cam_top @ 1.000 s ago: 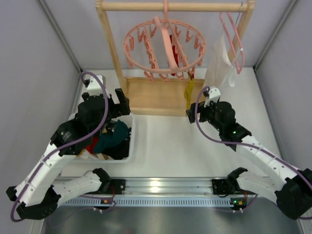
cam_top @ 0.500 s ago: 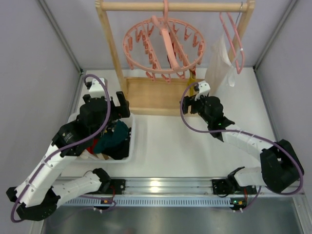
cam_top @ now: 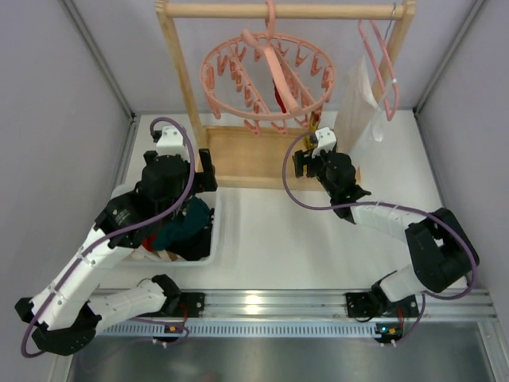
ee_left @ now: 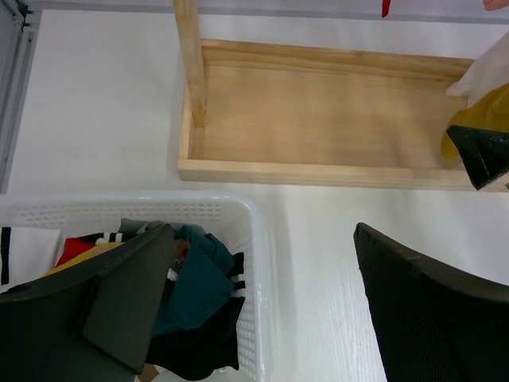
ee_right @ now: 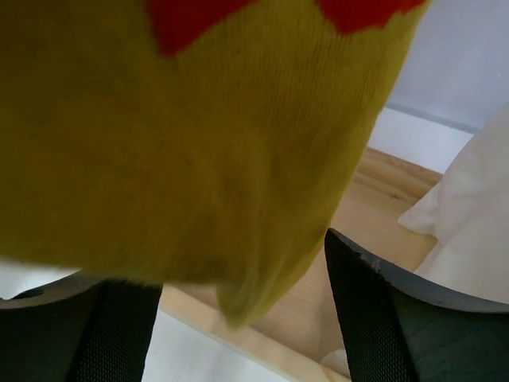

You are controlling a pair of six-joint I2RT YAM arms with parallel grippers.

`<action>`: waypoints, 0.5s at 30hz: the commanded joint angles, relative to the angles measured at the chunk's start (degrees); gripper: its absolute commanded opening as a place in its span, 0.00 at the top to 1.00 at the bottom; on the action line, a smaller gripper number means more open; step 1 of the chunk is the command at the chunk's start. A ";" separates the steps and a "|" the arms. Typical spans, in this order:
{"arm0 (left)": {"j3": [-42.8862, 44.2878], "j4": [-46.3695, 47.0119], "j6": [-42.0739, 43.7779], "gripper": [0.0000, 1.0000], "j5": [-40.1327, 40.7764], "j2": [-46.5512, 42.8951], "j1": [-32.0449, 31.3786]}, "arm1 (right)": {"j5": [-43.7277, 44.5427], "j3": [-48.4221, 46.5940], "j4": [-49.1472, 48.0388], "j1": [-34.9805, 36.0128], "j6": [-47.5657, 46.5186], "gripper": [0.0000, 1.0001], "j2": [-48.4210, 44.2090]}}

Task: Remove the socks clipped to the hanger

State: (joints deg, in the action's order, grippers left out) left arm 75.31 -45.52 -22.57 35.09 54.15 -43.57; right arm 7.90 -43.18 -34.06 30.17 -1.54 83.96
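Observation:
The round pink ring hanger (cam_top: pixel 266 79) hangs from the wooden rail. A red sock (cam_top: pixel 278 94) is clipped near its middle. A mustard sock (ee_right: pixel 199 135) with red patches hangs from its right side. Its lower end dangles between the open fingers of my right gripper (ee_right: pixel 238 318), which sits right under the ring in the top view (cam_top: pixel 302 161). The sock also shows at the right edge of the left wrist view (ee_left: pixel 481 119). My left gripper (cam_top: pixel 181 181) is open and empty (ee_left: pixel 262 318) over the far right corner of the basket.
A white basket (cam_top: pixel 208 239) at the left holds teal (ee_left: pixel 195 278), red (ee_left: pixel 75 247) and dark socks. The wooden rack has a post (cam_top: pixel 179 72) and a base tray (ee_left: pixel 318 119). A slim pink hanger (cam_top: pixel 380 64) with white cloth (cam_top: pixel 358 99) hangs at right.
My right arm has reached farther and left, bringing its open jaws around the mustard sock's lower end. The left gripper lowered slightly. The ring hanger has tilted.

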 commanded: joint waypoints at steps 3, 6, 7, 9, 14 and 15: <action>0.36 2.36 0.68 0.02 -0.90 -0.01 0.15 | 1.85 0.72 -10.66 -0.91 -2.59 0.31 2.87; 0.37 2.36 0.68 0.02 -0.99 -0.27 0.15 | 1.68 1.52 -14.27 -1.43 -2.59 0.51 4.19; 0.45 2.28 0.68 0.02 -1.08 -0.27 0.15 | 1.42 1.78 -15.84 -1.43 -2.68 0.59 4.36; 0.63 2.36 0.68 0.02 -1.08 -0.54 0.15 | 0.36 2.92 -17.69 -1.43 -2.24 0.83 4.45; 2.91 2.45 -0.28 0.02 -2.83 -0.98 0.15 | -1.04 4.68 -21.39 -1.35 -1.45 1.00 2.88; 3.35 2.45 -0.37 0.02 -3.10 -1.24 0.15 | -1.13 5.20 -21.39 -1.26 -1.45 1.00 2.52</action>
State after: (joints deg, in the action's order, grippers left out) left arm 75.57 -45.54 -22.57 33.36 54.22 -43.57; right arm 8.45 -38.61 -48.36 29.47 -3.42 88.33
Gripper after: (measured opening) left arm 0.984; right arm 0.004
